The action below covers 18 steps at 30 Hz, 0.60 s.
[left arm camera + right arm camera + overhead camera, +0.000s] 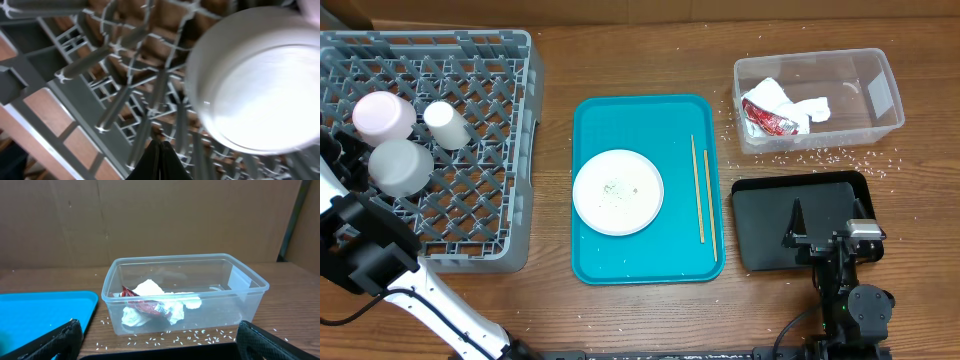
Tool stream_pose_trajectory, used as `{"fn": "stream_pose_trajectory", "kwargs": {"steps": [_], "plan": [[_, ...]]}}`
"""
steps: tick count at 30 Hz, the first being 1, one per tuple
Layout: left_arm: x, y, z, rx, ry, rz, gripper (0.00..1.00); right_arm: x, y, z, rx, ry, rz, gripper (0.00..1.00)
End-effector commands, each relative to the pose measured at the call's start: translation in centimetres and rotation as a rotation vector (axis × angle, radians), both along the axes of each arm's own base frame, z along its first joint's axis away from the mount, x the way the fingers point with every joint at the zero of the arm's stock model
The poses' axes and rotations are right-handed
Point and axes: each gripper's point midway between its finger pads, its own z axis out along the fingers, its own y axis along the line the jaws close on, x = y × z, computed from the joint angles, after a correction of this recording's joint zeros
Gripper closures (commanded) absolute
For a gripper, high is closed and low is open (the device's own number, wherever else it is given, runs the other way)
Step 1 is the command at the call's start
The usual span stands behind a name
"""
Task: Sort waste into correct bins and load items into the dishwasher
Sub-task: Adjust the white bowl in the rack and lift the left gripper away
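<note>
A grey dish rack [510, 150] at the left holds a pink cup [384, 116], a white cup [447, 125] and a grey cup [400, 166], all upside down. A teal tray [620, 120] in the middle carries a white plate [618, 192] with crumbs and a pair of chopsticks [700, 190]. My left gripper [160, 147] is shut and empty, just over the rack's grid [115, 75], next to the grey cup [255, 85]. My right gripper [165, 350] is open and empty over a black tray [770, 215], facing the clear bin [185, 265].
The clear bin [875, 90] at the back right holds a red wrapper [767, 118] and crumpled tissues [790, 100]. Rice grains [820, 155] lie scattered on the wooden table around it. My left arm [360, 250] stands along the rack's front left corner.
</note>
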Motion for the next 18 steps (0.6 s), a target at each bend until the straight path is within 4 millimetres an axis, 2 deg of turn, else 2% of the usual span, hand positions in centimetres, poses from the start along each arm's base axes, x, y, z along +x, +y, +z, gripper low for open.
{"fn": "stream_pose_trajectory", "kwargs": {"steps": [1, 4, 6, 10, 13, 14, 15, 18], "plan": [[2.4, -1.8, 4.3, -0.009, -0.169, -0.056, 0.96, 0.0, -0.2, -0.1, 0.000, -0.005, -0.009, 0.00], [4.1, -4.1, 7.7, -0.029, -0.297, -0.143, 0.96, 0.0, -0.2, -0.1, 0.000, -0.005, -0.009, 0.00], [5.2, -6.6, 10.4, -0.048, -0.393, -0.225, 0.96, 0.0, -0.2, -0.1, 0.000, -0.005, -0.009, 0.00], [6.3, -12.7, 15.2, -0.043, -0.517, -0.437, 0.96, 0.0, -0.2, -0.2, 0.000, -0.004, -0.009, 0.00], [6.9, -18.8, 17.9, -0.029, -0.566, -0.640, 0.94, 0.0, -0.2, -0.1, 0.000, -0.005, -0.009, 0.00], [7.1, -20.8, 18.3, -0.033, -0.575, -0.697, 0.89, 0.0, -0.2, -0.1, -0.001, -0.005, -0.009, 0.00], [7.3, -22.9, 18.6, -0.041, -0.581, -0.750, 0.79, 0.0, -0.2, -0.1, 0.000, -0.005, -0.009, 0.00], [7.7, -29.4, 18.4, -0.093, -0.574, -0.907, 0.24, 0.0, -0.2, -0.1, 0.000, -0.005, -0.009, 0.00]]}}
